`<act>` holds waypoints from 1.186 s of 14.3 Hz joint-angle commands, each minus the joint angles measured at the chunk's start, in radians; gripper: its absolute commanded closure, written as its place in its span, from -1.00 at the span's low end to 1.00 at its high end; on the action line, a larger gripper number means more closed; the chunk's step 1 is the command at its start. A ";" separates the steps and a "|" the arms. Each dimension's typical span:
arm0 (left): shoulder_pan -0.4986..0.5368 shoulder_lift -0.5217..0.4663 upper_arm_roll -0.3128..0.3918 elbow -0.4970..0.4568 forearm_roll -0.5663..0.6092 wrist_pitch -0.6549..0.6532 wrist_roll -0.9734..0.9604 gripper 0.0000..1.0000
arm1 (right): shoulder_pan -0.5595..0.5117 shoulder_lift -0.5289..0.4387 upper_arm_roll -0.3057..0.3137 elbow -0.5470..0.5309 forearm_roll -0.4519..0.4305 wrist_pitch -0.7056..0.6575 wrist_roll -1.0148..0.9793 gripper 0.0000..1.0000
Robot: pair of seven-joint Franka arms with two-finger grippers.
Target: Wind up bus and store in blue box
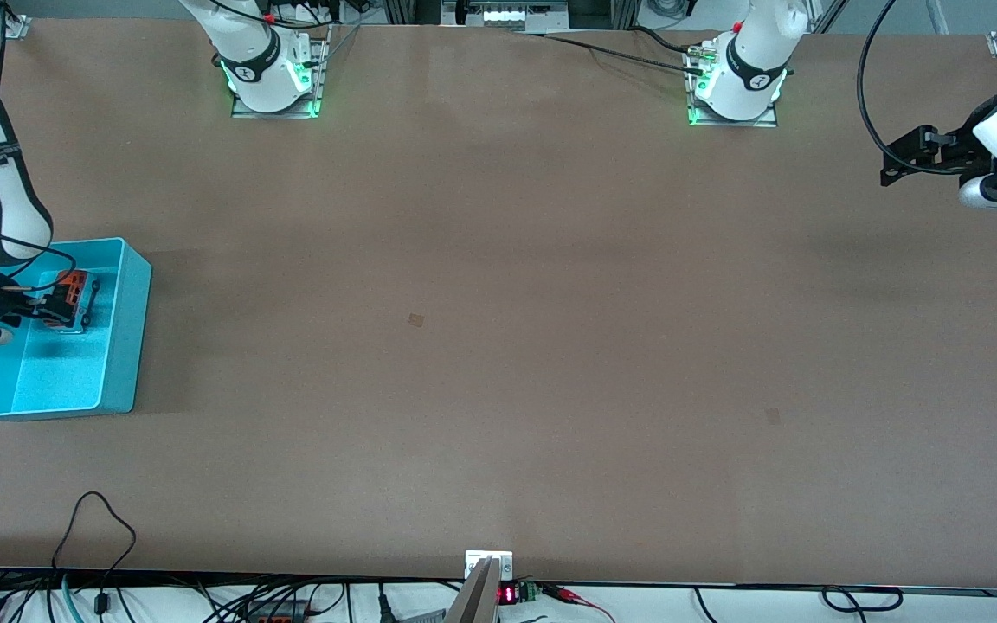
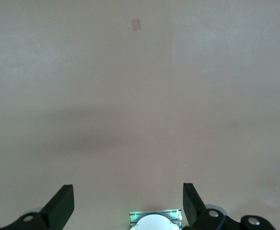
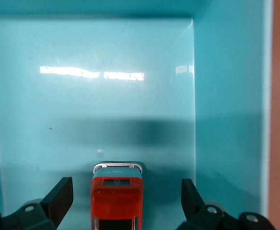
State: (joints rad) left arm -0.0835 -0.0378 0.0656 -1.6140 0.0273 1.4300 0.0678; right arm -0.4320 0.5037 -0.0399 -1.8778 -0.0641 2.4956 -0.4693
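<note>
the rectangular light-blue plastic box [image 1: 122, 346] sits at the right arm's end of the table. inside it, apparently on the floor, lies the small orange toy bus [image 3: 117, 201], between the spread, non-touching fingers of the right gripper [image 3: 125, 203]. the left gripper [image 2: 128, 206] waits open above bare brown tabletop [image 1: 550, 346].

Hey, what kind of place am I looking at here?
Probably a robotics lab bench: two white arms bolted to a wide brown table, loose cables along its edge, and a small orange toy bus in a light-blue plastic box.
</note>
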 commanded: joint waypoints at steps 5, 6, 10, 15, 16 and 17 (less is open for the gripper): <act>-0.002 -0.010 0.000 0.009 -0.004 -0.020 0.000 -1.00 | 0.163 -0.371 0.045 0.046 0.015 -0.505 0.203 -1.00; -0.002 -0.010 0.002 0.009 -0.004 -0.020 0.000 -1.00 | 0.209 -0.401 0.045 0.087 0.015 -0.614 0.256 -1.00; -0.002 -0.010 0.002 0.009 -0.004 -0.022 0.004 -1.00 | 0.349 -0.406 0.037 0.366 0.015 -1.048 0.356 -1.00; -0.002 -0.010 0.002 0.009 -0.004 -0.026 0.004 -1.00 | 0.364 -0.416 0.041 0.385 0.092 -1.077 0.373 -1.00; -0.002 -0.010 0.002 0.009 -0.004 -0.028 0.004 -1.00 | 0.366 -0.413 0.040 0.381 0.092 -1.075 0.373 -1.00; -0.002 -0.010 0.002 0.009 -0.004 -0.028 0.004 -1.00 | 0.366 -0.415 0.038 0.378 0.090 -1.077 0.374 -1.00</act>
State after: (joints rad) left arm -0.0835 -0.0378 0.0656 -1.6140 0.0273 1.4228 0.0678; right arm -0.0754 0.0734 0.0078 -1.5194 0.0092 1.4318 -0.1049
